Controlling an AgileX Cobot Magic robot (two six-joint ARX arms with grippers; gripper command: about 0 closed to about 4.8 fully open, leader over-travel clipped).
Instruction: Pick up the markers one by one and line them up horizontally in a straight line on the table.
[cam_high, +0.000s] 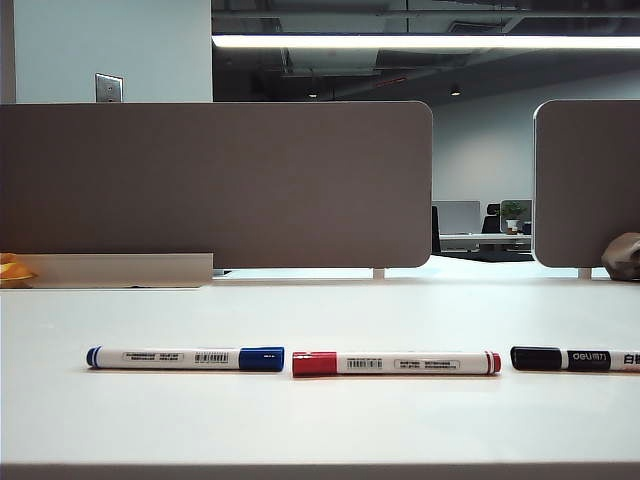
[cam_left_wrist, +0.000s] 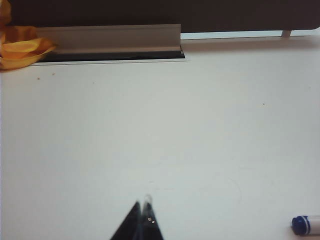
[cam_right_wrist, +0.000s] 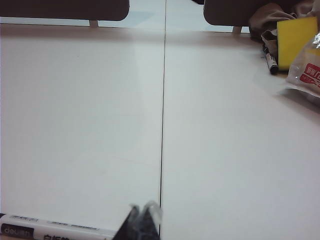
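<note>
Office table (cam_high: 320, 430), off-white, grey divider panels (cam_high: 215, 185) behind. Three markers laid end to end in one row: blue marker (cam_high: 185, 358) leftmost, red marker (cam_high: 396, 363) in the middle just beside it, black marker (cam_high: 575, 359) rightmost, cut by the frame edge. Left hand (cam_left_wrist: 142, 220): tips together, empty, low over bare table near the blue marker's end. Right hand (cam_right_wrist: 142, 220): tips together, empty, beside the black marker.

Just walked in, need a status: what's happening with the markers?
Nothing is being handled. The blue-capped marker, red-capped marker and black-capped marker lie end to end in a row on the table. The left gripper and right gripper are shut, empty, low over the table.
</note>
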